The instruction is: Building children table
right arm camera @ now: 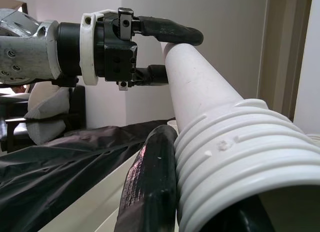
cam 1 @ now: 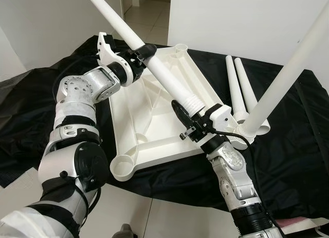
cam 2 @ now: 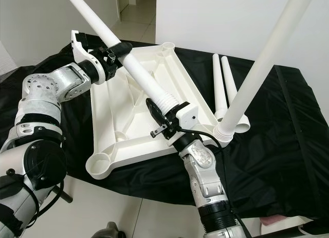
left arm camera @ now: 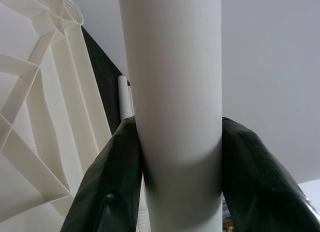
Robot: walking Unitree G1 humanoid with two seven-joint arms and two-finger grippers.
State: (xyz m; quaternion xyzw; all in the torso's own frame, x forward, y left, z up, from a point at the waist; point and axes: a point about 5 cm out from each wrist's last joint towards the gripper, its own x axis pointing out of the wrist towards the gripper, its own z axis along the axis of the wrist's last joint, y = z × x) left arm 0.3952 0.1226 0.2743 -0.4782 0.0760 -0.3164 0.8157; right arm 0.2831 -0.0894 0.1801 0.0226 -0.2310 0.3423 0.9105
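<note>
Now I see both end effectors, left [cam 1: 145,54] and right [cam 1: 186,113], clamped on one white table leg [cam 1: 154,60] above the upturned tabletop [cam 1: 134,102].

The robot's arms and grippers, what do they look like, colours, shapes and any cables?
Both arms are silver metal segments with round black joint housings and dotted bolt circles. The left gripper has two long black fingers on a black block behind a white collar. The right gripper has matching black fingers, a white bracket, and a thin black cable looping beside its wrist.
</note>
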